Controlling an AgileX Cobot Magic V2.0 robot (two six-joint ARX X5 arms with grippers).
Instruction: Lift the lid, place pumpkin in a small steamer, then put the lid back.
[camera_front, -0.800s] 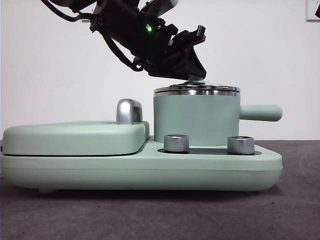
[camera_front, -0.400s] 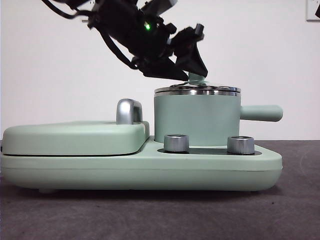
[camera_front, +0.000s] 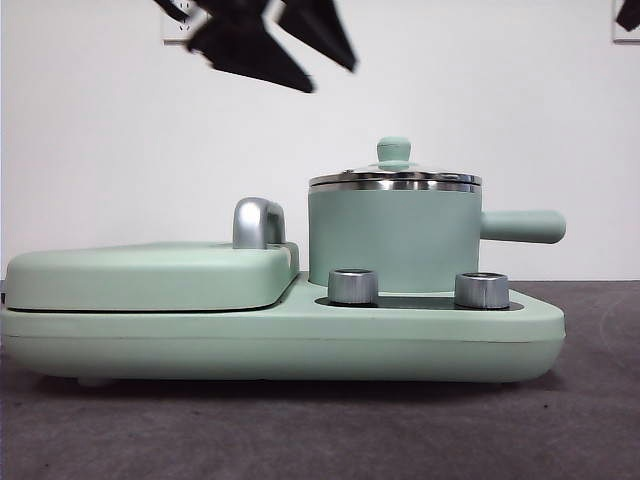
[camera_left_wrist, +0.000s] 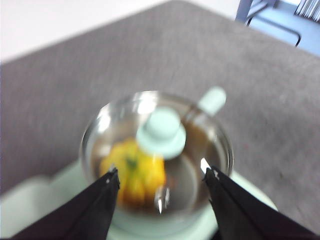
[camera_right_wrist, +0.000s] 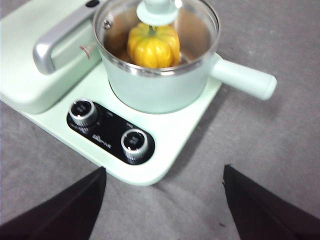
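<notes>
The small steamer (camera_front: 392, 238) stands on the right of the mint-green cooker, its straight handle (camera_front: 522, 226) pointing right. The glass lid (camera_front: 394, 179) rests on its rim, with the mint knob (camera_front: 393, 152) free. Through the glass the yellow-orange pumpkin (camera_right_wrist: 153, 45) shows inside the pot, also seen as pumpkin (camera_left_wrist: 134, 171) in the blurred left wrist view. My left gripper (camera_front: 283, 48) hangs open high above and left of the lid, holding nothing; lid knob (camera_left_wrist: 161, 132) lies beyond its jaws. My right gripper (camera_right_wrist: 162, 200) is open, back from the cooker's front.
The flat mint-green cover (camera_front: 150, 272) with its chrome handle (camera_front: 256, 222) fills the cooker's left half. Two steel dials (camera_front: 352, 286) (camera_front: 481, 289) sit on the black panel in front of the pot. Grey cloth covers the table (camera_front: 320, 430).
My left gripper has let go of the lid knob and risen up and to the left. The lid stays on the steamer.
</notes>
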